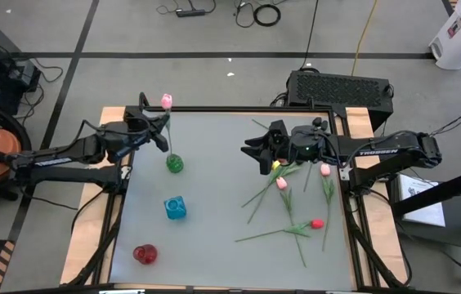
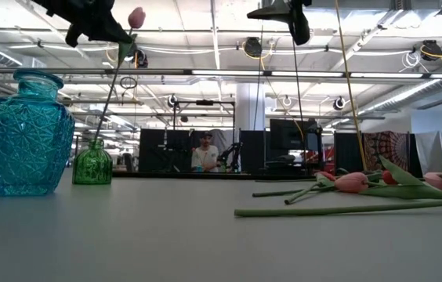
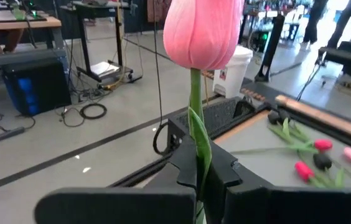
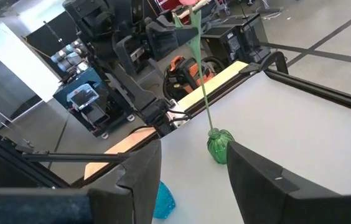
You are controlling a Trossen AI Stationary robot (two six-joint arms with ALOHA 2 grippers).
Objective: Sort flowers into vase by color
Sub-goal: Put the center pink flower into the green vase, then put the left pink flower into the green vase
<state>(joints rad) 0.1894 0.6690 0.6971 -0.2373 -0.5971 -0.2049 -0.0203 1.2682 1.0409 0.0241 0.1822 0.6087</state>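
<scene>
Stem in green vase (image 1: 174, 164), pink tulip (image 1: 166, 101) pinched by left gripper (image 1: 161, 126): light, bendy, best held mid-stem. Right gripper (image 1: 265, 160) hangs with fingers apart over loose tulips (image 1: 296, 204).

The high view looks straight down on the whole table (image 1: 230, 188) from well above. The low view sits at table-top height, facing level across the surface into the room. The left wrist view looks closely along a pink tulip (image 3: 201, 31). The right wrist view faces across the table. High, low and right wrist views share the green vase (image 1: 174, 164).
</scene>
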